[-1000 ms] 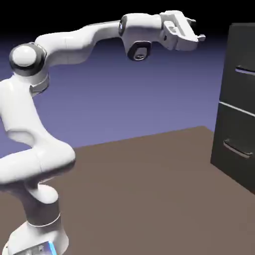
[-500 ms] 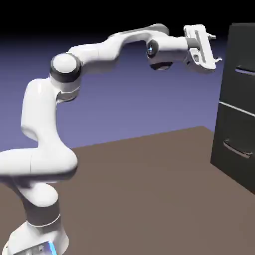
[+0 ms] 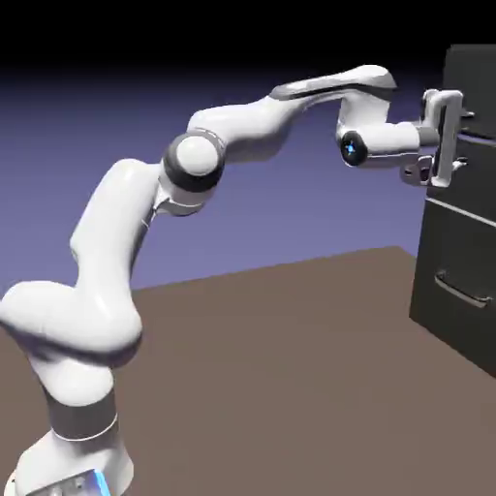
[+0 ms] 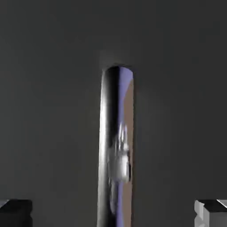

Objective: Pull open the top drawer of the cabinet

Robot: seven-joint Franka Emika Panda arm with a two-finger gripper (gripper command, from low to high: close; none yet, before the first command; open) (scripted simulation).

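The dark grey cabinet (image 3: 450,325) stands at the exterior view's right edge. Its top drawer (image 3: 477,87) carries a thin silver bar handle (image 3: 484,141). My gripper (image 3: 466,138) is level with that handle and right in front of the drawer face, one finger above the bar and one below. In the hand view the drawer front fills the picture and the handle (image 4: 116,146) runs up the middle, between my two fingertips (image 4: 16,213) at the bottom corners. The gripper (image 4: 113,213) is open, and its fingers stand wide of the bar without touching it.
The lower drawer (image 3: 455,252) with a like silver handle (image 3: 463,289) sits beneath the top one. The brown table (image 3: 291,368) stretches from the robot's base to the cabinet's foot.
The arm has swung right and down toward the cabinet, and the hand has turned to face the drawer front. The gripper has stayed open throughout.
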